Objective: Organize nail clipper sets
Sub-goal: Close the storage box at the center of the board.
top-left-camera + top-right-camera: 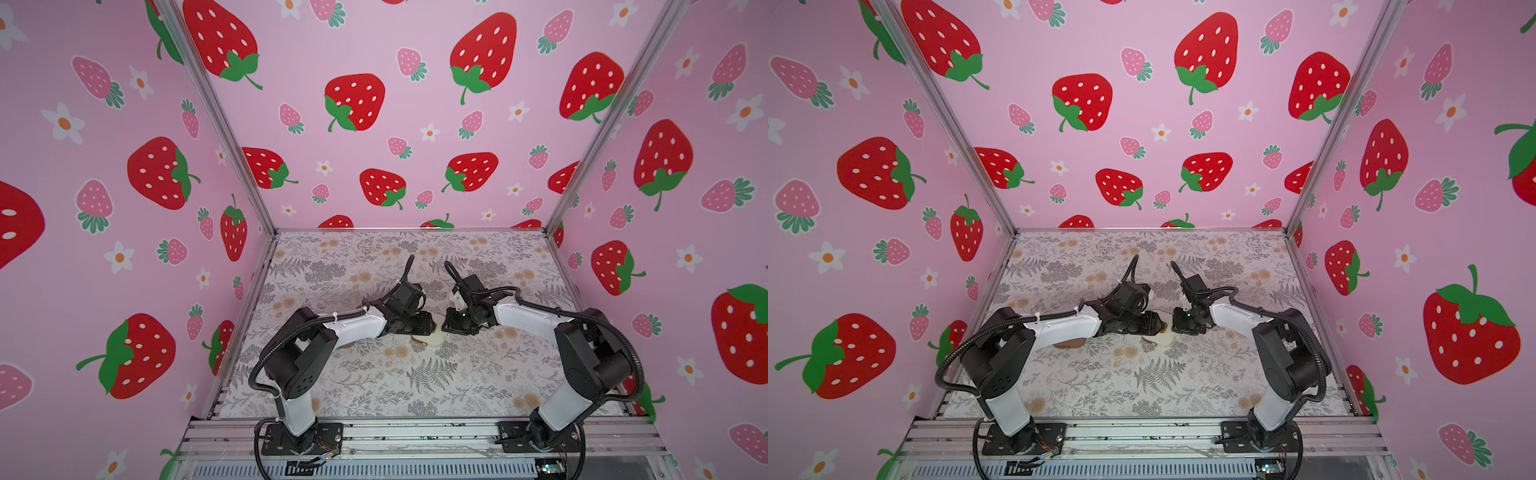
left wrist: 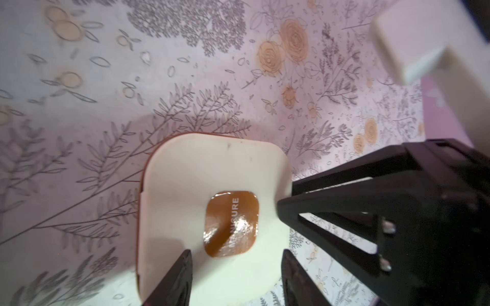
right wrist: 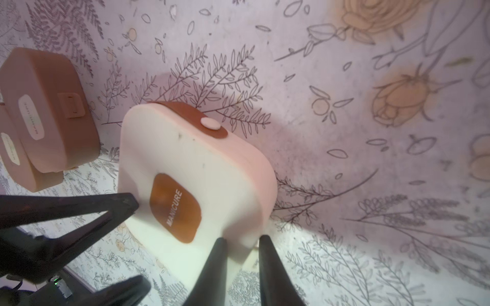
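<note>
A cream case point(image 3: 201, 164) with a brown MANICURE patch point(image 2: 230, 224) lies at the table's middle, one edge tilted up; it shows in both top views point(image 1: 432, 338) point(image 1: 1160, 338). My right gripper point(image 3: 243, 238) pinches its near corner, one finger on the lid and one under it. My left gripper point(image 2: 236, 251) faces it from the other side, open, with the case's edge below its fingers. Both grippers nearly meet over the case point(image 1: 432, 324) point(image 1: 445, 324). Two brown cases point(image 3: 50, 111) point(image 3: 16, 164) lie shut, one resting on the other, beside the cream one. No metal tools show.
The table point(image 1: 374, 386) has a floral cover, walled on three sides by pink strawberry panels point(image 1: 374, 124). The brown cases point(image 1: 1071, 343) sit mostly under the left forearm. The aluminium rail point(image 1: 415, 432) with both arm bases runs along the front.
</note>
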